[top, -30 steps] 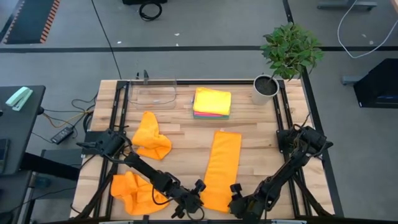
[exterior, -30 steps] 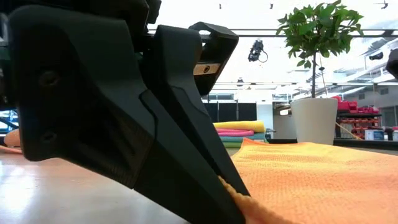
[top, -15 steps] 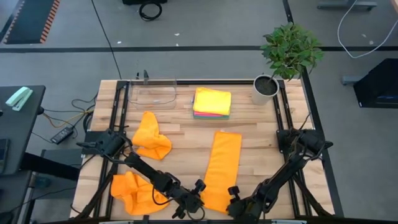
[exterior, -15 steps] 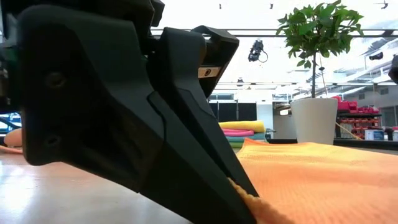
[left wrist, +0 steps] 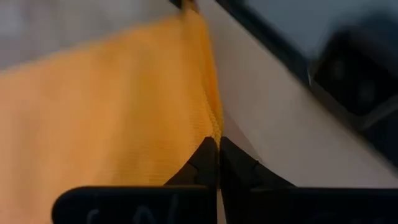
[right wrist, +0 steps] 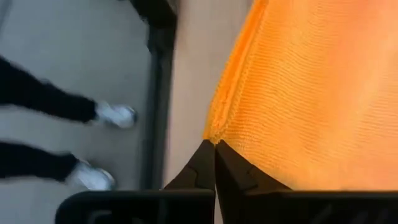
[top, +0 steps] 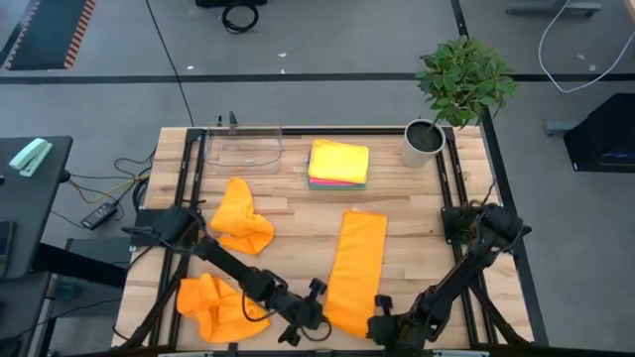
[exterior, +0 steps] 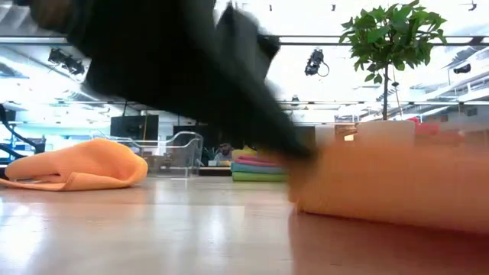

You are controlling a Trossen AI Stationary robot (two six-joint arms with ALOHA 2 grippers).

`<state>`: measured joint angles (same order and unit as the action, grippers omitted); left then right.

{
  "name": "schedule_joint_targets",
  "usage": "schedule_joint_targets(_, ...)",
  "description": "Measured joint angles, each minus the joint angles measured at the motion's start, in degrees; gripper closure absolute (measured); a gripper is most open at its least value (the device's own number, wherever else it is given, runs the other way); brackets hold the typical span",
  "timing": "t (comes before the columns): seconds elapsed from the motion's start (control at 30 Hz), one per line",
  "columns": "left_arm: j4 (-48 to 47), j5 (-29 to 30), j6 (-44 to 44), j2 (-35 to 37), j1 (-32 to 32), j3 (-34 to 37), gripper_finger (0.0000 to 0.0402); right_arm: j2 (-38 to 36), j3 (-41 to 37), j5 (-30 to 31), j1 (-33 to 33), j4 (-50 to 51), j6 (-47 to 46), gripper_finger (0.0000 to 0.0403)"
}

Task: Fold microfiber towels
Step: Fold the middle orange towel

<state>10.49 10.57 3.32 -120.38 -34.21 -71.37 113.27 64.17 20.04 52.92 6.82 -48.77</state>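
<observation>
Two grippers pinch the near end of one long orange towel [top: 353, 270] lying in a strip on the table [top: 417, 213]. The left gripper [top: 316, 315] is clamped on the corner at its own side, the right gripper [top: 375, 319] on the other corner, fingertips pressed together on the hem in both wrist views. Beyond the left gripper lie two crumpled orange towels [top: 241, 218]; farther off sit a folded stack [top: 338, 164] and, probably, a clear tray [top: 243, 147].
</observation>
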Motion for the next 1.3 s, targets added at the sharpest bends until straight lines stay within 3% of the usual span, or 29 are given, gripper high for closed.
schedule_joint_targets(0.27,-7.6,-3.2,-6.2,10.2,5.3,-0.1,0.0393,-13.1,0.0,6.4,0.1,11.9,-13.5,0.0400)
schedule_joint_targets(0.5,-9.0,-8.8,-20.2,15.0,8.4,-0.1,0.0393,-22.8,0.1,12.9,0.1,21.1,-22.3,0.0400)
schedule_joint_targets(0.77,-4.7,-11.6,-36.1,16.2,1.3,-0.3,0.0393,-19.9,0.1,14.0,3.4,10.4,-31.8,0.0401)
schedule_joint_targets(0.93,-5.3,-4.2,-39.0,16.5,-0.4,-0.3,0.0391,-18.8,0.2,19.6,4.2,13.3,-39.2,0.0401)
schedule_joint_targets(1.07,-11.4,-0.2,-38.9,16.4,3.3,-0.3,0.0393,-18.7,0.1,16.2,-1.3,25.3,-44.5,0.0401)
schedule_joint_targets(1.3,-23.6,1.1,-35.0,15.3,11.1,-0.3,0.0393,-18.7,-4.5,9.9,-12.4,25.6,-37.8,0.0401)
